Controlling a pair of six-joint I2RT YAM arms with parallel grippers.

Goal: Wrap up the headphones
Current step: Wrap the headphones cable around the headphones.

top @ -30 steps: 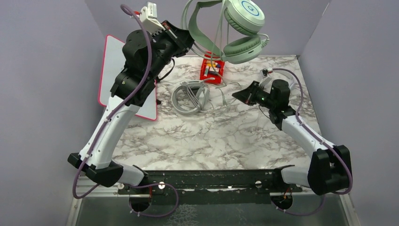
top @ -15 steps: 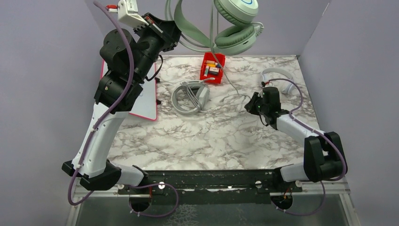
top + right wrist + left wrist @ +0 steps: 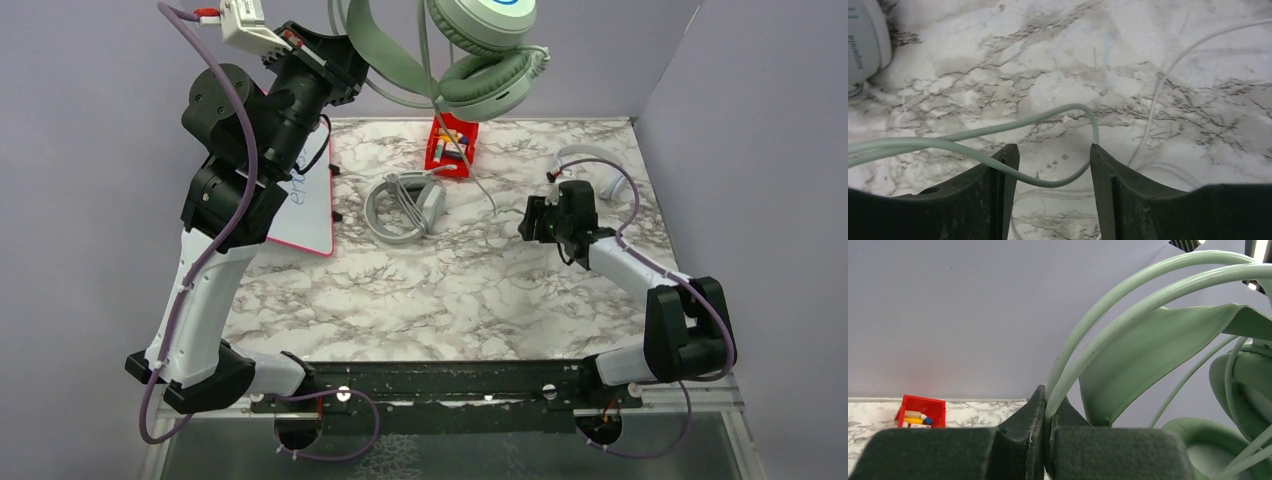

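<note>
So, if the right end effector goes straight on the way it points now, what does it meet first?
Most likely the mint-green cable, which loops between the open jaws of the right end effector; just behind it lies the marble table. The depth is unclear.

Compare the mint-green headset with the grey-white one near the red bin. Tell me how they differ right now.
Colour: the mint-green headset is pale green, while the grey-white headset is light grey.
Position: the mint-green headset hangs in the air, while the grey-white headset lies flat on the table.
Hold: the mint-green headset's headband is clamped in the left gripper; no gripper touches the grey-white headset.
Shared: both are over-ear headsets with a curved headband.
</note>
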